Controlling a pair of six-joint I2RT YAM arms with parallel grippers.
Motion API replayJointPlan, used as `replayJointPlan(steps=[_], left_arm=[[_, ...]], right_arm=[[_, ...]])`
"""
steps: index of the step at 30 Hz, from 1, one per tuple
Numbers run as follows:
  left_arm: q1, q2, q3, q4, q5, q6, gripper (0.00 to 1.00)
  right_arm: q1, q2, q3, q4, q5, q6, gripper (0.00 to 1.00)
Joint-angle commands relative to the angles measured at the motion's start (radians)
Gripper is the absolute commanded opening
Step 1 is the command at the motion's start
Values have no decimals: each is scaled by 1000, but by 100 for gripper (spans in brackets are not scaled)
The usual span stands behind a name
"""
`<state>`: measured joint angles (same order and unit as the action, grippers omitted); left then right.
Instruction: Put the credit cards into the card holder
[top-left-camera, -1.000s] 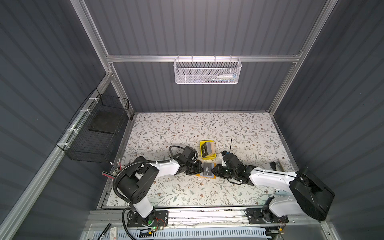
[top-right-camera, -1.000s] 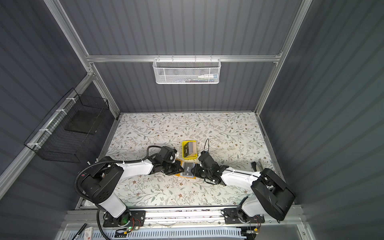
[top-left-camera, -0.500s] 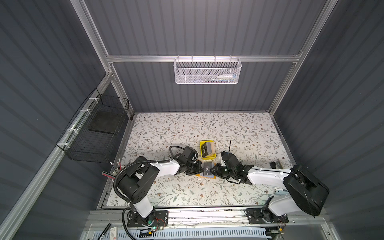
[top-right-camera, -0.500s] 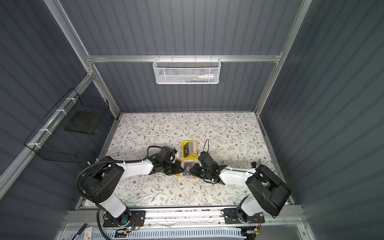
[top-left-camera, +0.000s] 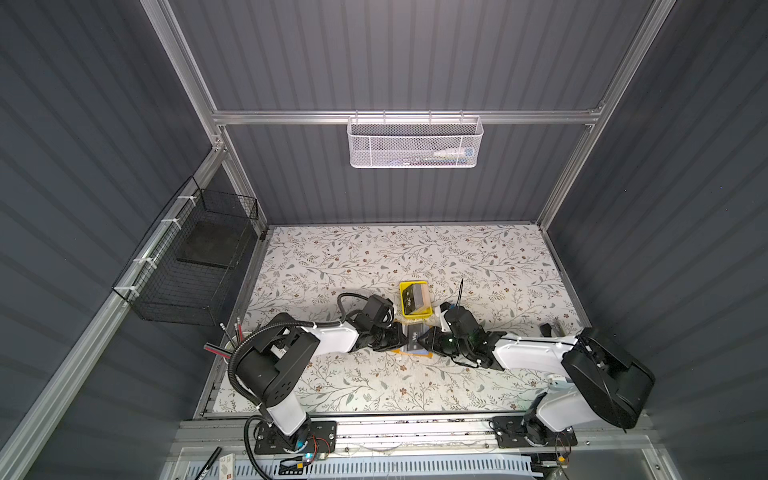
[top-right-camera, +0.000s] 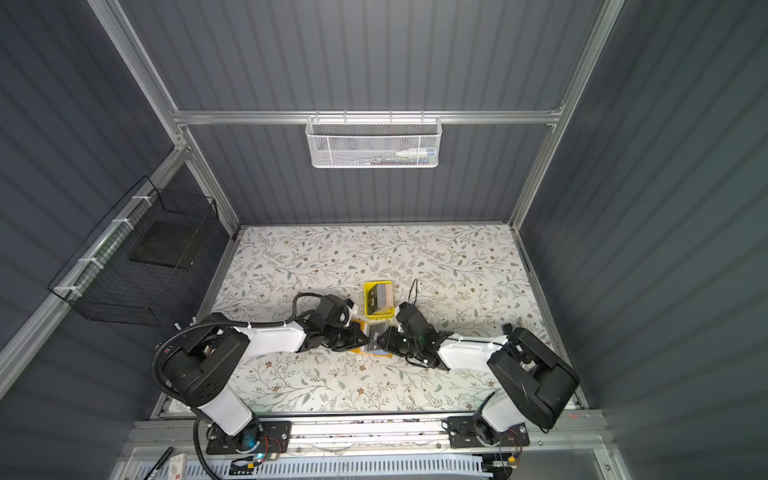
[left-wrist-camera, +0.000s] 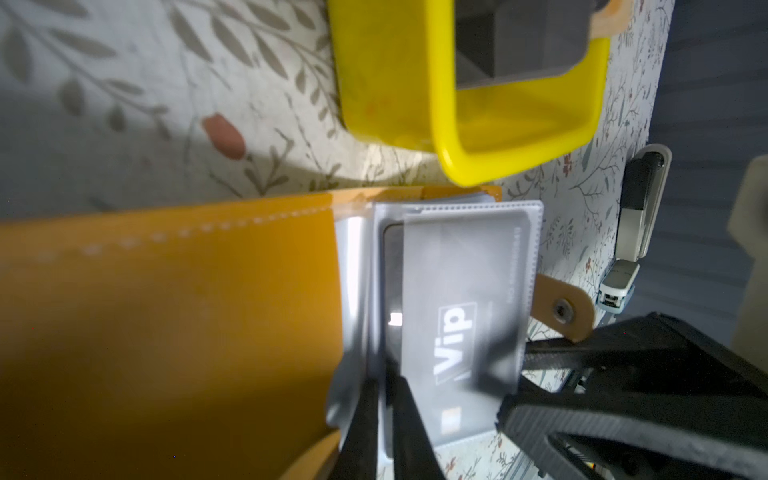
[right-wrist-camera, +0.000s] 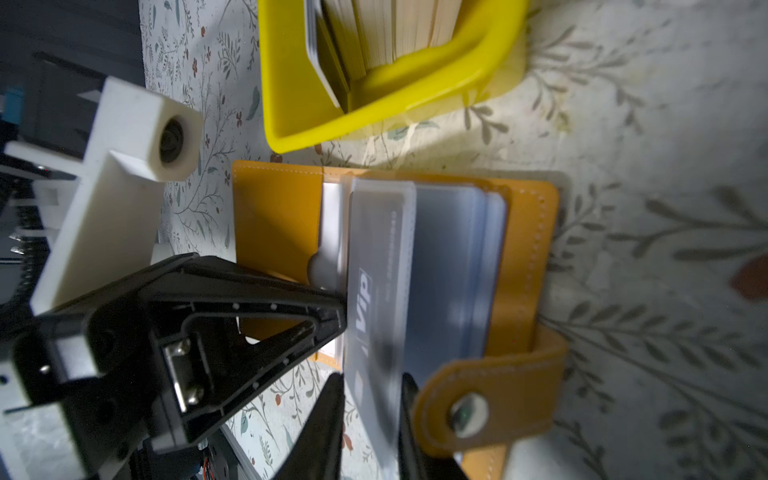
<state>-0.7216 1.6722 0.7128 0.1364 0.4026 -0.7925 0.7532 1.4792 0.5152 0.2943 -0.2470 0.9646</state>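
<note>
Vs. 1 s earlier: right arm shifted inward; left gripper approx. unmoved. Stitched mustard leatherette card holder is laid open just beside yellow plastic tray, where further cards are stacked on edge. Black VIP card, partly inside translucent sleeve page, is clamped by right gripper. Left jaws are pinched on sleeve edge. Open floral tabletop lies beyond tray.

Bright tabletop, dim walls; wrist views blur the card holder.
</note>
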Motion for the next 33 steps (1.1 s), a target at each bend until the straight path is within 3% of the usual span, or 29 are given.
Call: replayJointPlan(steps=[1, 10, 21, 25, 33], left_arm=[[-6, -64, -29, 74, 22, -10, 12], [4, -237, -24, 22, -21, 42, 20], [171, -347, -123, 52, 87, 36, 26], [200, -399, -126, -14, 79, 73, 36], [224, -419, -160, -8, 79, 56, 35]], right_arm=[[-3, -15, 5, -10, 7, -15, 26], [10, -26, 44, -89, 46, -46, 26], [68, -2, 165, -227, 119, -82, 26], [94, 32, 219, -261, 126, -92, 27], [141, 121, 329, -299, 115, -113, 37]])
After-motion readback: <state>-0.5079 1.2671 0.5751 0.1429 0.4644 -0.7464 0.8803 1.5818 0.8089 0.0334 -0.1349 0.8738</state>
